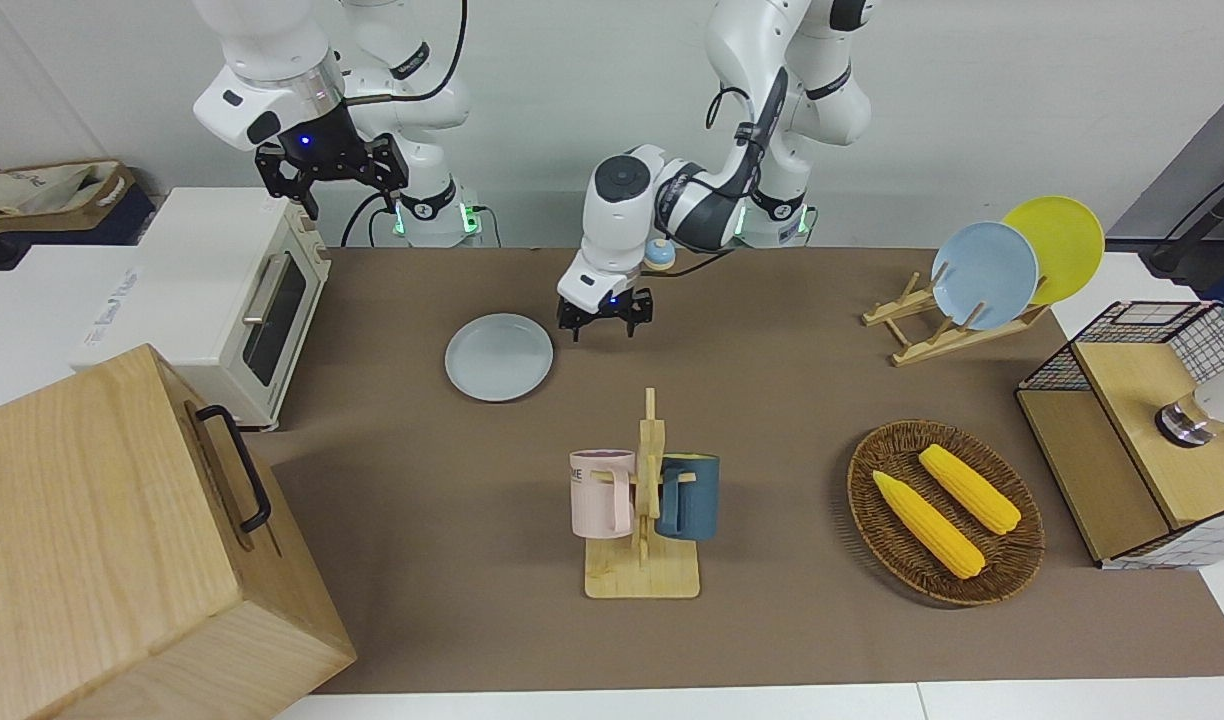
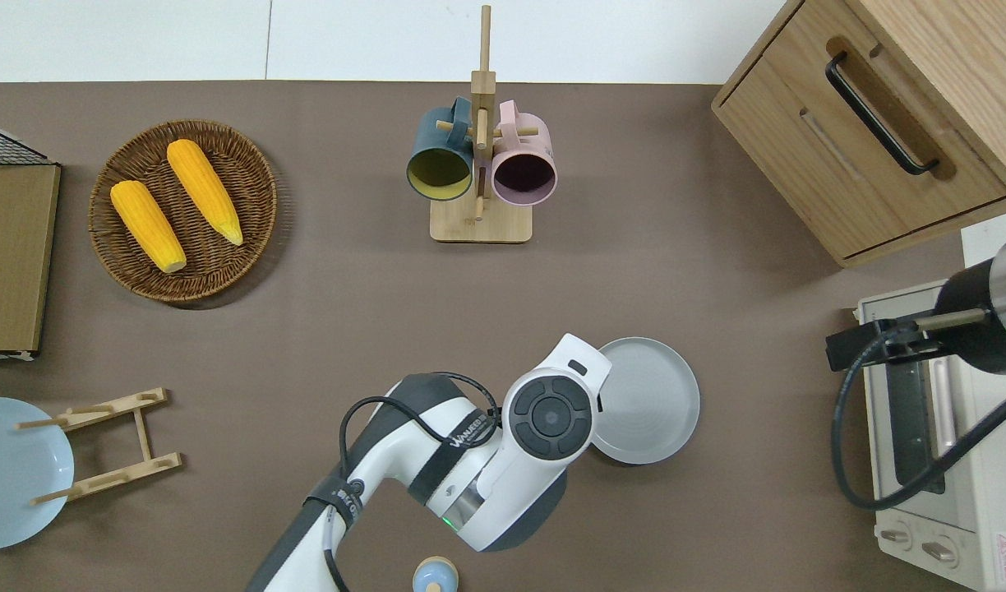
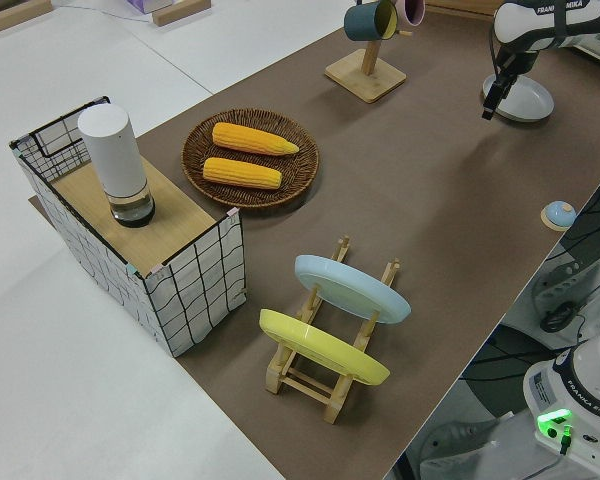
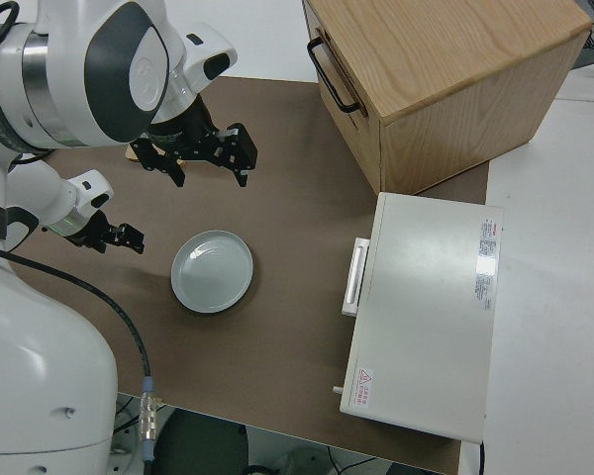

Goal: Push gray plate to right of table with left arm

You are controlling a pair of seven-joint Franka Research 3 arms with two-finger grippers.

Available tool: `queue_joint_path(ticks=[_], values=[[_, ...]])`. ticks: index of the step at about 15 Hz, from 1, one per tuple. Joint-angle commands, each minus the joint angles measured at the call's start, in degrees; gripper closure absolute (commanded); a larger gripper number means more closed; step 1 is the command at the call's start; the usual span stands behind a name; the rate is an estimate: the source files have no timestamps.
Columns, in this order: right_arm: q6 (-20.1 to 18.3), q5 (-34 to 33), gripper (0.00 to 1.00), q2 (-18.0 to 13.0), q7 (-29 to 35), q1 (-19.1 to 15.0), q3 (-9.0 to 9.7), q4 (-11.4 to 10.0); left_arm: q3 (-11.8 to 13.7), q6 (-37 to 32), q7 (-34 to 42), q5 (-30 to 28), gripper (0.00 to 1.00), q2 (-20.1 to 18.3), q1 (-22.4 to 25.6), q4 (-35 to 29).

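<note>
The gray plate [image 1: 499, 357] [image 2: 644, 400] [image 4: 212, 271] lies flat on the brown table [image 1: 772, 400], toward the right arm's end, near the toaster oven. My left gripper [image 1: 604, 326] [image 4: 109, 237] [image 3: 492, 102] hangs low and open with nothing in it. It is just off the plate's rim on the side toward the left arm's end, with a small gap to the plate. In the overhead view the left wrist [image 2: 550, 415] hides the fingers. The right arm is parked, its gripper [image 1: 347, 192] [image 4: 210, 168] open.
A white toaster oven [image 1: 222, 290] and a wooden cabinet [image 1: 122, 540] stand at the right arm's end. A mug rack [image 1: 644, 500] stands farther from the robots. A corn basket [image 1: 944, 512], a dish rack [image 1: 957, 310] and a wire crate [image 1: 1142, 440] fill the left arm's end.
</note>
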Motion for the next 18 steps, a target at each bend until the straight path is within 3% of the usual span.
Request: queue_joint_path(ticks=[1, 8, 15, 18], values=[[-0.89, 0.25, 0.017, -0.14, 0.75, -1.07, 0.92, 0.53, -0.12, -5.02, 8.08, -3.08, 0.00, -5.19, 5.17, -2.22], [-0.89, 0.25, 0.017, -0.14, 0.75, -1.15, 0.92, 0.53, 0.14, -14.78, 22.59, -4.31, 0.00, -11.17, 17.30, -1.87], [-0.89, 0.25, 0.017, -0.14, 0.75, -1.07, 0.92, 0.53, 0.14, -20.41, 36.74, -2.74, 0.00, -14.16, 28.91, 1.38], [-0.89, 0.25, 0.017, -0.14, 0.75, -1.07, 0.92, 0.53, 0.40, -22.70, 41.32, 0.86, 0.00, -14.51, 31.99, 2.88]])
